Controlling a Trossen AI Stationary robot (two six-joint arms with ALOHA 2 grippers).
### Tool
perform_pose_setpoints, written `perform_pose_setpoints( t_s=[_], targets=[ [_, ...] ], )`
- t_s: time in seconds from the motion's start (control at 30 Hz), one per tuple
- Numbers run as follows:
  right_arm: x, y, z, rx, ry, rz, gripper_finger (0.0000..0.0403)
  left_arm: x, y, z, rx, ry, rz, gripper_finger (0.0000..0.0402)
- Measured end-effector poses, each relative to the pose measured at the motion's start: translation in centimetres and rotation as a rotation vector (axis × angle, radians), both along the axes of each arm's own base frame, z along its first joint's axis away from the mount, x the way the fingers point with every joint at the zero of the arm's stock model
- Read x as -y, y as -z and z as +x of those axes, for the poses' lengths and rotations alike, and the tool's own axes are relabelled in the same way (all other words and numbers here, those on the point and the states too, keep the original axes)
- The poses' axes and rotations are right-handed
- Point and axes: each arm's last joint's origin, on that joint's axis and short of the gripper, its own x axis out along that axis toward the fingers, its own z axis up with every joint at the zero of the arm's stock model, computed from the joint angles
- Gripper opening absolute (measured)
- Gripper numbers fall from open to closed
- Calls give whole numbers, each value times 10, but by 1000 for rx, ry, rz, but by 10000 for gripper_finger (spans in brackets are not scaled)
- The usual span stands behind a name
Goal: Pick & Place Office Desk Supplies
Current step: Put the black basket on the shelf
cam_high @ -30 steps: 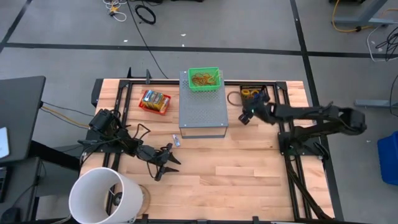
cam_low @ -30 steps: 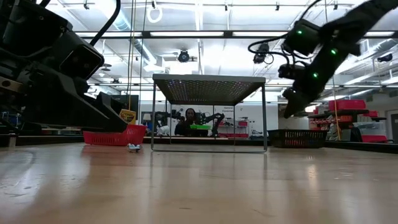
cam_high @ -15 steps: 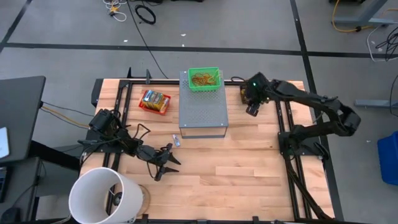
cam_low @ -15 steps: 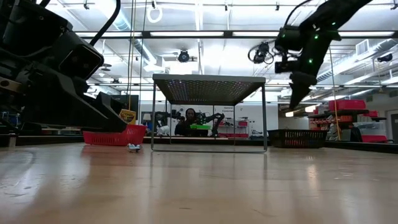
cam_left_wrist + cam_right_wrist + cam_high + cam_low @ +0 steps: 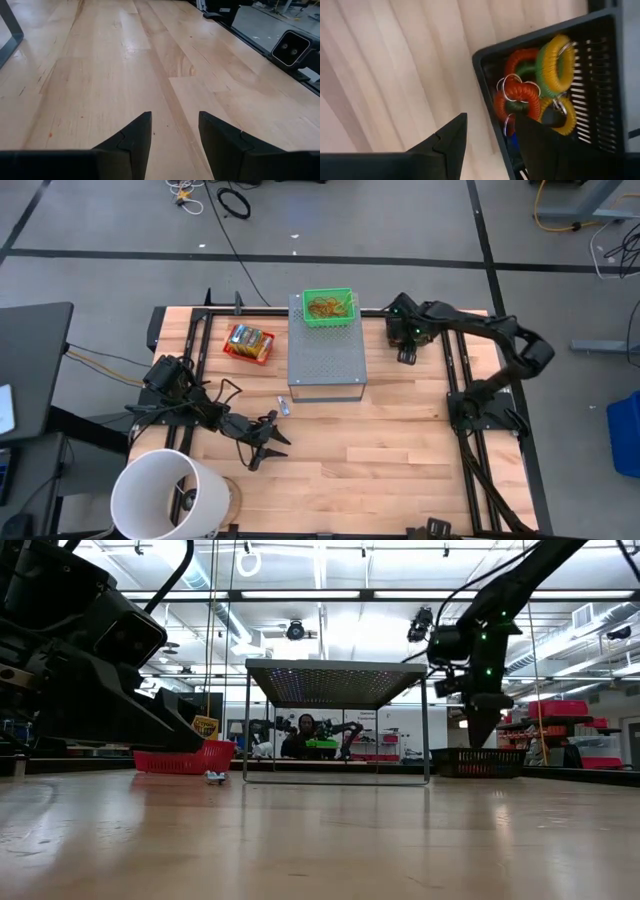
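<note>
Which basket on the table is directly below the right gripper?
The black basket holding coiled wrist loops, under the right gripper; the green basket sits on the grey box.

The right arm reaches in from the table's right side, its upper link rising to an elbow and its forearm stretching back toward the far edge. Its wrist is bent so the right gripper points straight down, held just above the black basket. Its two dark fingers stand apart with a clear gap between them and nothing clasped.

The left arm lies low and folded near the front left corner, forearm nearly level. The left gripper points forward just above the surface, its fingers parted, the space between them empty.
</note>
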Motion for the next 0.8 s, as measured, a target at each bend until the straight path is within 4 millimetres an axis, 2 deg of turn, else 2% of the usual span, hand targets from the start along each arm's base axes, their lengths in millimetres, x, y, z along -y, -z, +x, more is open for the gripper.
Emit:
perform_pose_setpoints(
  t_s=[0.23, 0.57, 0.8],
  targets=[
    [5, 14, 1, -76, -59, 16, 174, 0, 0, 0, 0, -2, 1, 169],
    [12, 17, 3, -131, -158, -70, 172, 0, 0, 0, 0, -6, 2, 169],
    [16, 18, 0, -127, -158, -80, 145, 0, 0, 0, 0, -5, 1, 169]
  ],
)
